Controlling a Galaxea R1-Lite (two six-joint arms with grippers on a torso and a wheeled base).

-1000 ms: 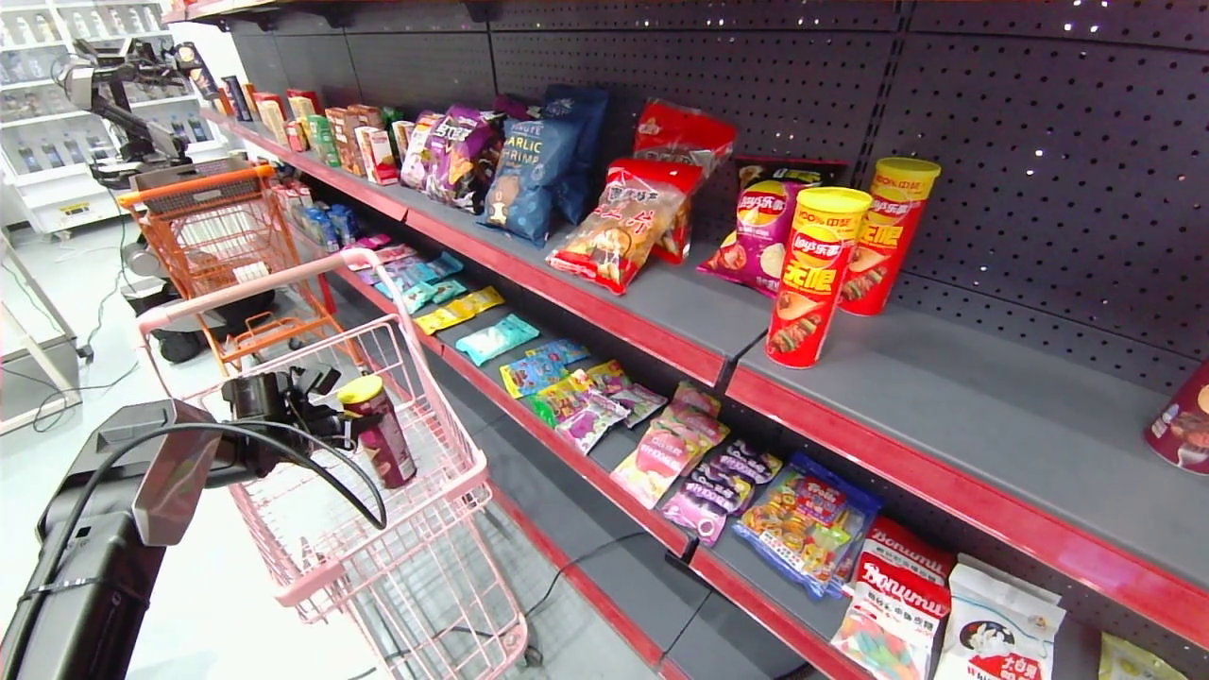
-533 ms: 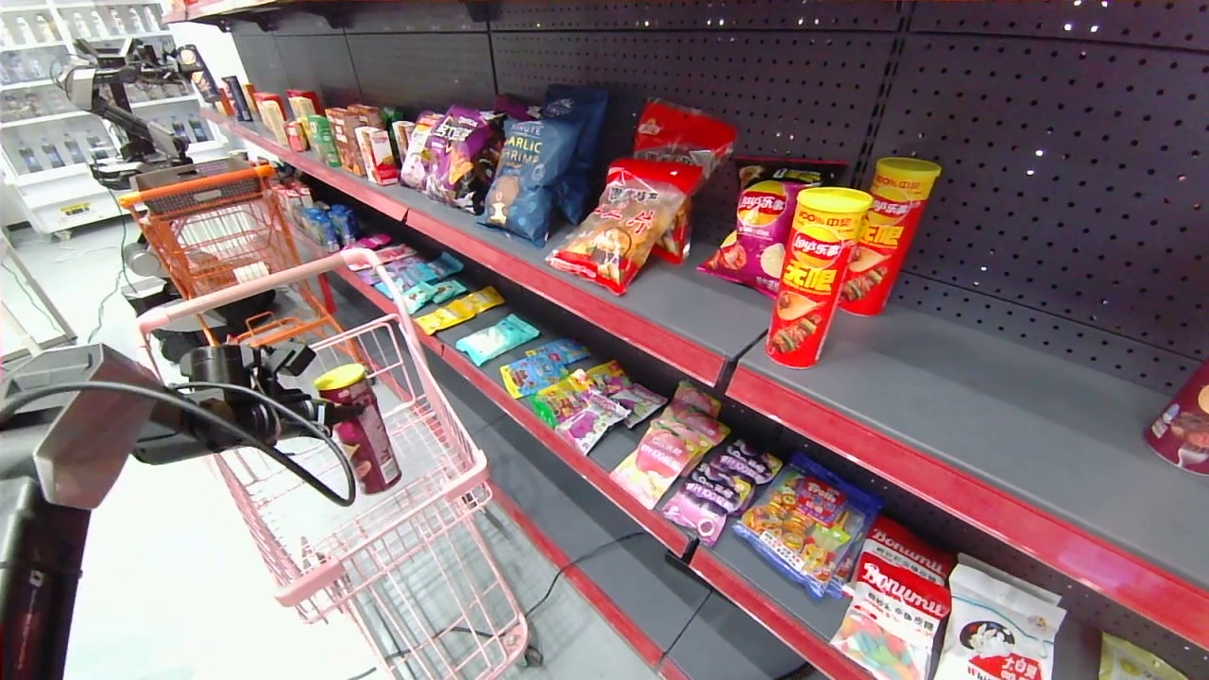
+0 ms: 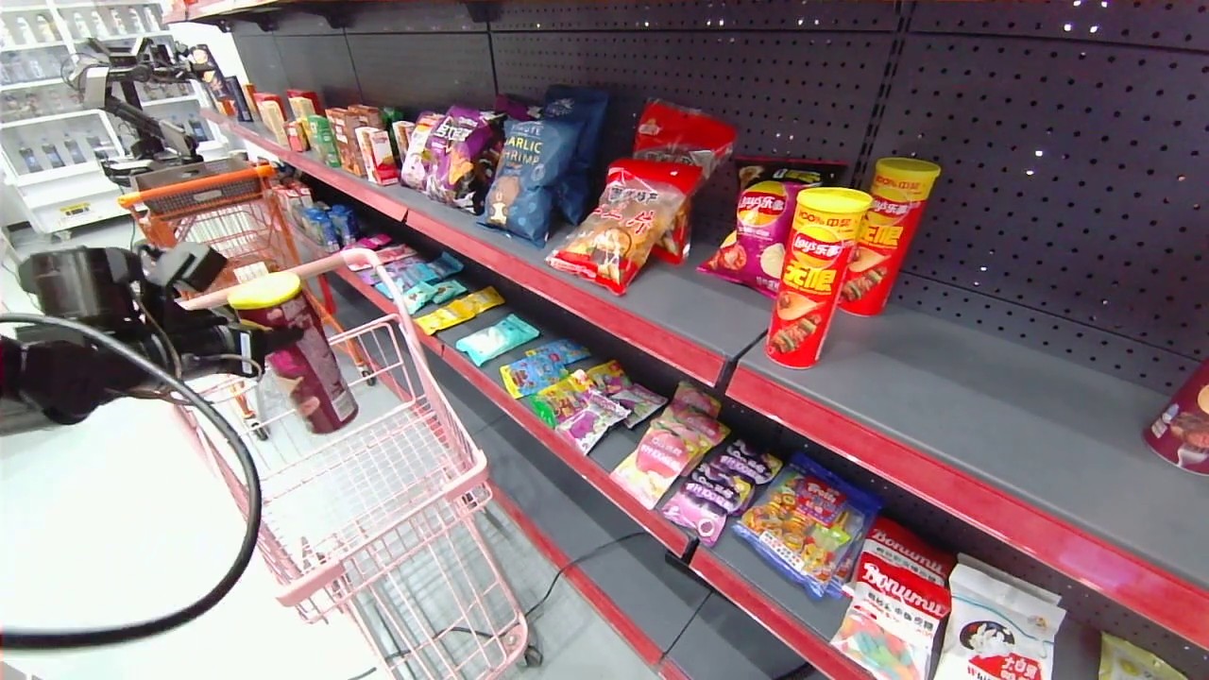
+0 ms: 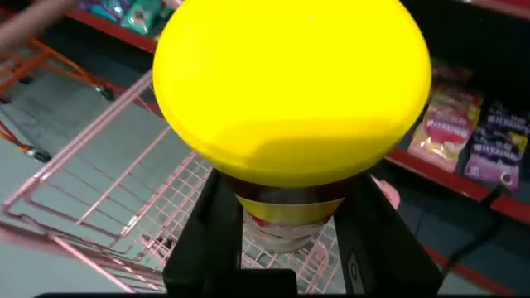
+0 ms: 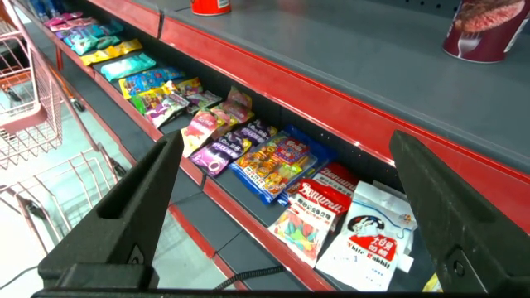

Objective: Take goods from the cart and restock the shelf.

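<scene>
- The left gripper (image 3: 263, 338) pinches the maroon can (image 3: 300, 368) just under its yellow lid (image 4: 290, 83), one finger pressed on each side.
- The can hangs upright over the pink cart (image 3: 307, 583), seemingly clear of its mesh.
- The right gripper (image 5: 286, 215) faces the lower tiers of the shelf (image 3: 945, 406), fingers spread wide.

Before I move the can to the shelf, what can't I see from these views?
- Label of the can: left wrist view, the yellow lid covers it.
- Corner of the cart behind the can: head view, the left gripper and can hide it.
- Red tub on the shelf: cut off by head view's right edge.
</scene>
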